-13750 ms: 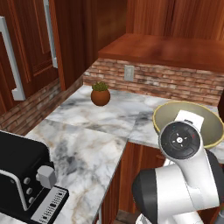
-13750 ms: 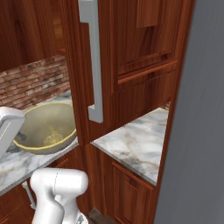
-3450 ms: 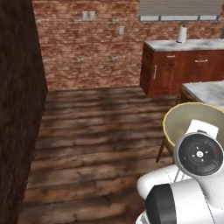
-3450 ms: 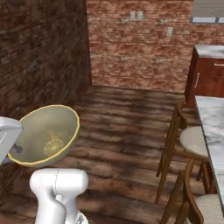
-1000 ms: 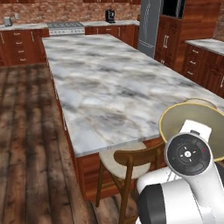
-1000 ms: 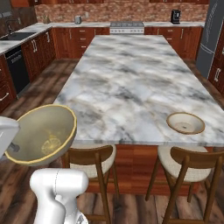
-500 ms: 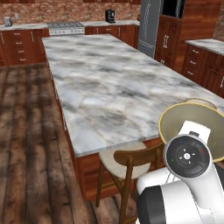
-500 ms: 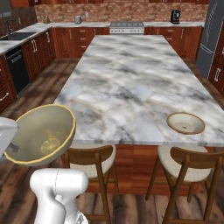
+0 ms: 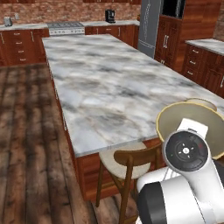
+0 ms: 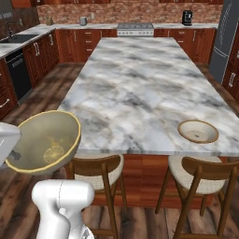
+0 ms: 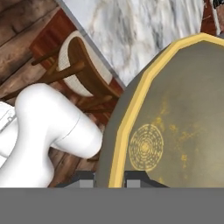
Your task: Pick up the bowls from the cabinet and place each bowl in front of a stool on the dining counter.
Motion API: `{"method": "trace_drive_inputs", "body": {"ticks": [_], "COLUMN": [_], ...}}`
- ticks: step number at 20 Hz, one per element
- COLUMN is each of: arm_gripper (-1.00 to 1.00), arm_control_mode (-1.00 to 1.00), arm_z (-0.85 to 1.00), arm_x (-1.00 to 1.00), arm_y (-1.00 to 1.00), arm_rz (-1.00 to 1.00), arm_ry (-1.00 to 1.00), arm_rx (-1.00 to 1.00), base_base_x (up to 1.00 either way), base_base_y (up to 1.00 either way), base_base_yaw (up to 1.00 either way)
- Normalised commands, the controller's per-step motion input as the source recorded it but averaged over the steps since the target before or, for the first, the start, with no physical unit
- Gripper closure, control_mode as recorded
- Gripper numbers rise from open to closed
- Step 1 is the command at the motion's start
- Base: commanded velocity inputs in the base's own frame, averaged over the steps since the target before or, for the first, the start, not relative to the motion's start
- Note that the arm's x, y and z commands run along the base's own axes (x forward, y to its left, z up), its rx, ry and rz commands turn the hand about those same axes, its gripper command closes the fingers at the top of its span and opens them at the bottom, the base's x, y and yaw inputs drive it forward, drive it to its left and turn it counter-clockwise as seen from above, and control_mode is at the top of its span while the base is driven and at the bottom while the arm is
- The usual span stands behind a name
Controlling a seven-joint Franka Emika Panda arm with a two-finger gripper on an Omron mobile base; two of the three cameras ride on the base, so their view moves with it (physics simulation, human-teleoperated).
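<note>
My gripper (image 11: 109, 179) is shut on the rim of the deep grey-olive bowl (image 11: 175, 118), one finger on each side of its yellowish edge. The bowl (image 10: 44, 140) hangs tilted, off the near edge of the dining counter (image 10: 140, 79), above and left of a stool (image 10: 95, 173). From the left, the bowl (image 9: 192, 120) shows behind my wrist. The shallower cream bowl (image 10: 198, 130) rests on the counter near its front edge, in front of the right stool (image 10: 200, 175). The cabinet is out of view.
Red-brown drawer units line the far wall, with a stove (image 10: 134, 28) and a coffee machine (image 10: 186, 17). A steel fridge (image 9: 150, 26) stands at the right. Dark wooden floor (image 9: 26, 131) runs along the island's left side.
The base has driven from the corner worktop, across the room, to the island's near edge, with the bowl still held. Over the last second only the arm has moved, raising the bowl slightly.
</note>
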Motion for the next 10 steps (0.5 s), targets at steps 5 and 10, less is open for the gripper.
{"method": "trace_drive_inputs", "body": {"ticks": [5,10], "arm_gripper": [1.00,1.00], "arm_control_mode": [-1.00,-1.00], "arm_z": [0.34,0.05], "arm_x": [0.60,0.64], "arm_y": [0.25,0.12], "arm_rz": [0.00,-0.04], "arm_ry": [0.05,0.08], "arm_rx": [0.10,0.07], "base_base_x": [0.00,0.00], "base_base_y": [0.00,0.00], "base_base_yaw": [0.00,0.00]}}
